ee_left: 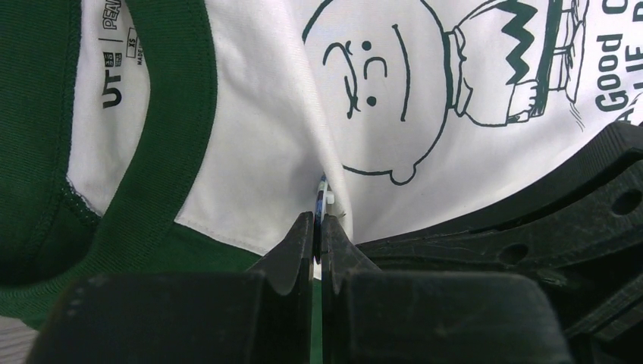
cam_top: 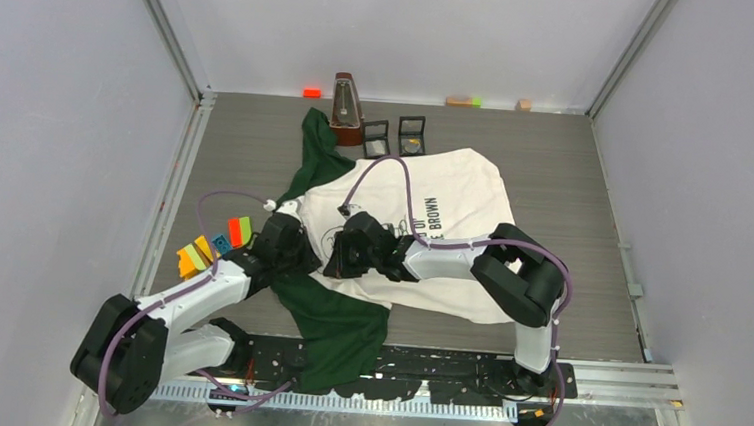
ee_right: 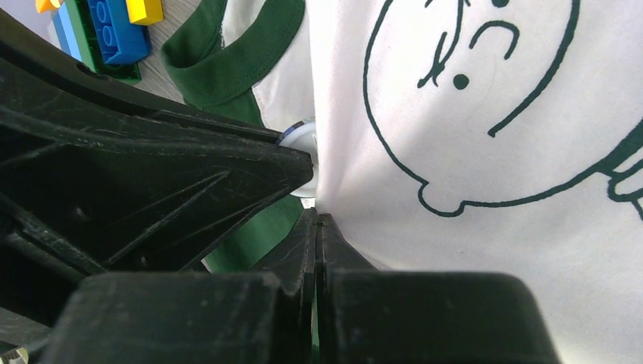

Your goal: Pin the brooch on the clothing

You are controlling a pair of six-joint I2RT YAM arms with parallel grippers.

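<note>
The left claw (ee_left: 318, 221) is gripping a small round white brooch (ee_left: 325, 199) at its very tips, jaws closed on it. The right claw (ee_right: 317, 220), jaws likewise closed, is apparently pinching a raised fold of the white T-shirt with dark green sleeves and collar (cam_top: 455, 193), which is lying on the grey table (cam_top: 577, 167). The brooch is sitting just left of the right claw's tips, against that fold. Doing this well likely means holding the fold taut while pushing the pin squarely through.
</note>
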